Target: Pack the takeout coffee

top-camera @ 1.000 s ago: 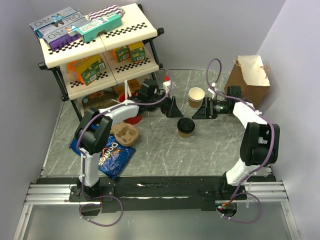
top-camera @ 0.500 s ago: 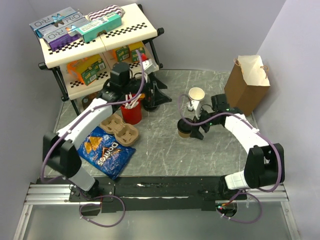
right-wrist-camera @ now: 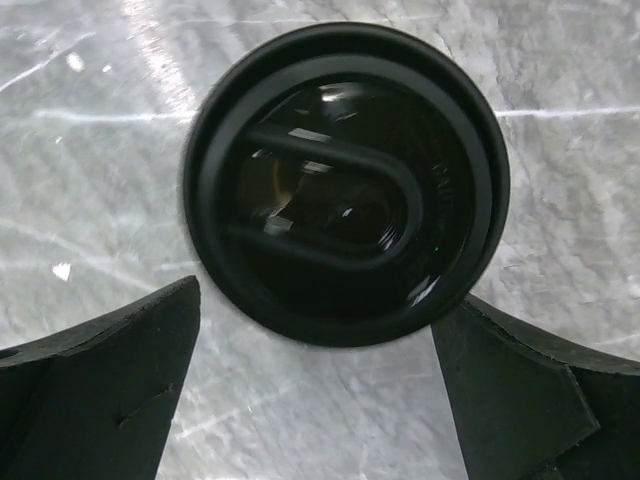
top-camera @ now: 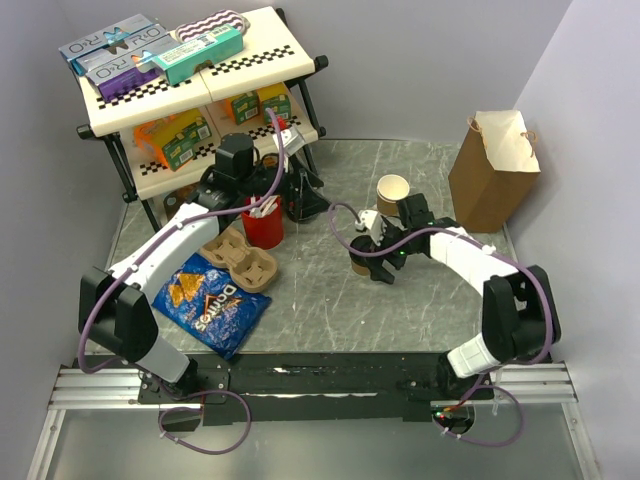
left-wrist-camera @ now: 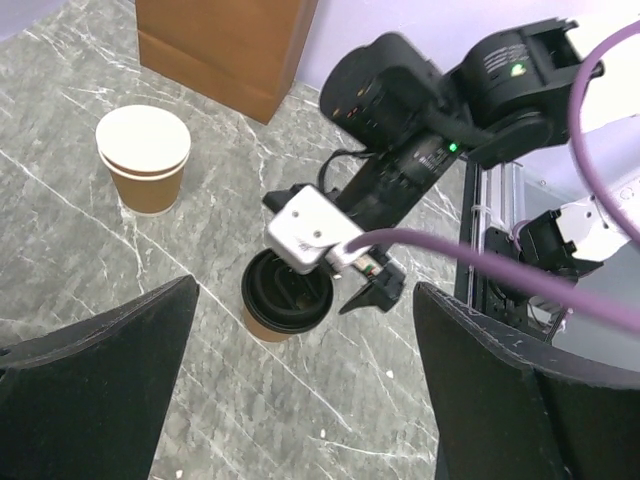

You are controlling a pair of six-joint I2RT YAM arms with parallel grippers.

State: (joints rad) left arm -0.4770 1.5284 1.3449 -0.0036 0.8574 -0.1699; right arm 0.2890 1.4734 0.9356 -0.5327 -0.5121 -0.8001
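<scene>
The takeout coffee [right-wrist-camera: 345,185], a tan cup with a black lid, stands upright on the grey marble table. It also shows in the top view [top-camera: 357,264] and the left wrist view [left-wrist-camera: 285,295]. My right gripper [top-camera: 364,257] hangs over it, open, its fingers [right-wrist-camera: 110,380] wide apart on either side of the lid and not touching it. My left gripper [top-camera: 303,196] is open and empty near the shelf's foot, raised above the table and facing the cup from a distance [left-wrist-camera: 305,300].
An unlidded tan cup [top-camera: 392,193] stands just behind the coffee, a brown paper bag [top-camera: 495,170] at the back right. A red cup of white sticks [top-camera: 262,226], a cardboard cup carrier [top-camera: 240,262] and a blue chip bag [top-camera: 205,300] lie left. A shelf [top-camera: 190,90] stands back left.
My right arm came lower and turned its gripper over the lidded cup. My left arm pulled back from the table's middle toward the shelf.
</scene>
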